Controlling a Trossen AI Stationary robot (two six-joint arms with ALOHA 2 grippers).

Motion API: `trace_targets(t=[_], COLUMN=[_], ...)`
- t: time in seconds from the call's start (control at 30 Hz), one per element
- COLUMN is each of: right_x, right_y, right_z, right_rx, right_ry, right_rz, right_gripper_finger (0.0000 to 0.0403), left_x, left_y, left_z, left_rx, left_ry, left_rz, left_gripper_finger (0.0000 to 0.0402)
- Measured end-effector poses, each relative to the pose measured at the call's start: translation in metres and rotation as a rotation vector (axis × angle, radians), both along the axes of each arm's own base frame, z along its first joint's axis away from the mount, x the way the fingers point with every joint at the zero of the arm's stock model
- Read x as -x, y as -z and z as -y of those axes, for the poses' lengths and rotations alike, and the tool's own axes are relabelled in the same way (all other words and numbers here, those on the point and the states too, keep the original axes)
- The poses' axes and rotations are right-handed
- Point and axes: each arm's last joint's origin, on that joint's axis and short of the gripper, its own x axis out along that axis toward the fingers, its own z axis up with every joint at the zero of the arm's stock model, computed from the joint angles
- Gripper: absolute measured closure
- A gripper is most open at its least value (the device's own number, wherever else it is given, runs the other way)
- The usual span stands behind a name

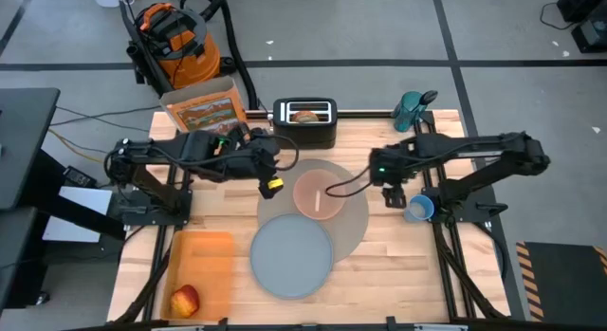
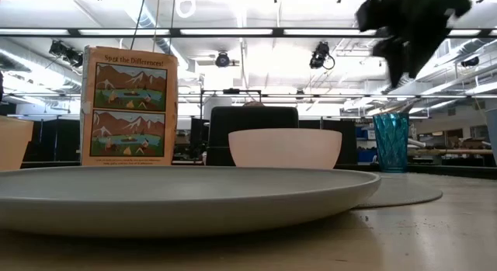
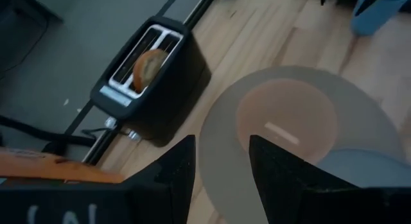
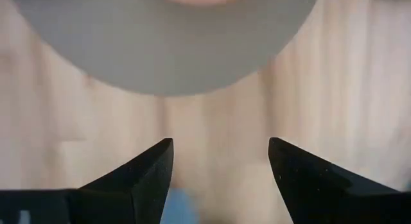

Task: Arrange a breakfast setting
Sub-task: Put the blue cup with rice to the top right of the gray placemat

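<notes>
Taupe and round, the mat [image 1: 353, 217] lies at the middle of the wooden desk [image 1: 398, 265], nearer the far edge. On the mat sits the translucent pink bowl [image 1: 318, 194]. The grey plate [image 1: 291, 255] lies just in front of the bowl, overlapping the mat's near left part.

A black toaster [image 1: 305, 121] stands at the middle of the far edge with the bagel [image 1: 304, 115] upright in its slot. Beside it, toward the far left corner, stands a picture card [image 1: 202, 111]. An orange board [image 1: 202, 271] lies by the near left corner, with the red apple [image 1: 185, 299] at its near end. The small blue cup [image 1: 419, 209] stands near the right edge, and a teal tumbler with a dark utensil in it sits at the far right corner.

The left hand [image 1: 272, 186] hovers above the desk just left of the bowl, its fingers [image 3: 173, 176] spread and empty. The right hand [image 1: 392, 195] hangs between the mat and the blue cup, fingers [image 4: 144, 172] parted, holding nothing.
</notes>
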Motion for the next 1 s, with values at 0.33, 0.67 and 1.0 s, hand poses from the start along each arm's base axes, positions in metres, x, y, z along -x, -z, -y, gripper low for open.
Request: trace_targets(t=[0.33, 0.67, 1.0], right_x=[0.048, 0.054, 0.053], right_y=[-0.015, 0.035, 0.069], right_z=[-0.032, -0.049, -0.051], right_rx=[-0.111, -0.105, -0.166], right_ry=[0.574, 0.775, 0.914], right_rz=[-0.085, -0.168, -0.187], right_gripper_finger=[0.0166, 0.0184, 0.0222], left_x=[-0.012, -0.033, -0.045], left_y=[-0.006, -0.003, 0.009], left_z=[0.006, 0.012, 0.018], left_rx=[0.032, 0.043, 0.037], left_ry=[-0.005, 0.004, 0.018], left_rz=[0.150, 0.242, 0.205], left_gripper_finger=[0.0249, 0.0249, 0.0249])
